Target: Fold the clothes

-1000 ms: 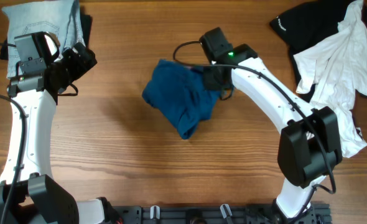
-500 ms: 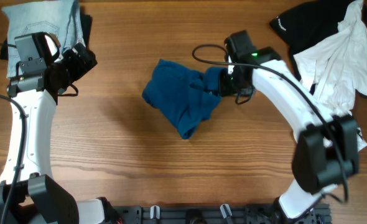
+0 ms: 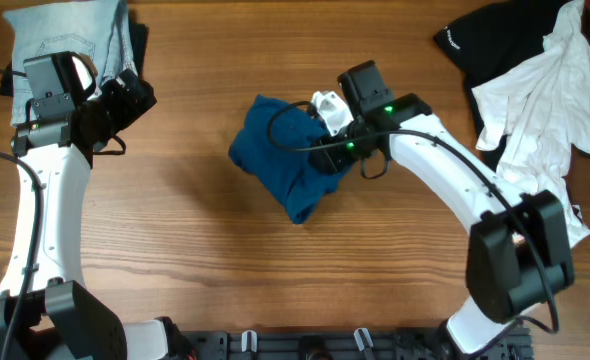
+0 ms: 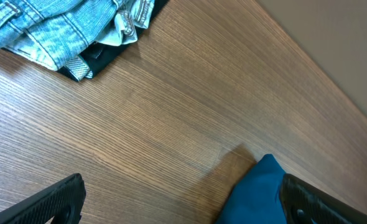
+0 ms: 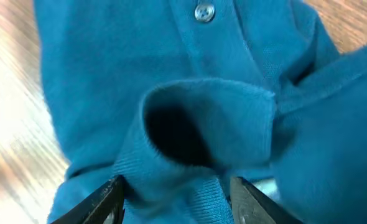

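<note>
A blue button-up shirt (image 3: 290, 160) lies crumpled at the table's middle. My right gripper (image 3: 333, 150) is low over its right side. In the right wrist view the fingers (image 5: 174, 199) are apart and straddle a rolled sleeve cuff (image 5: 196, 130) of the shirt, with a button (image 5: 203, 12) above. My left gripper (image 3: 125, 100) is open and empty above bare wood at the far left. In the left wrist view its fingers (image 4: 183, 205) are wide apart and the shirt's edge (image 4: 258, 193) shows at lower right.
Folded blue jeans (image 3: 65, 35) on a dark garment lie at the back left, also in the left wrist view (image 4: 53, 31). A white garment (image 3: 545, 100) and a black one (image 3: 495, 40) are heaped at the back right.
My right gripper moved right along the shirt's edge, then came back left and down onto the shirt. The left arm has not moved.
</note>
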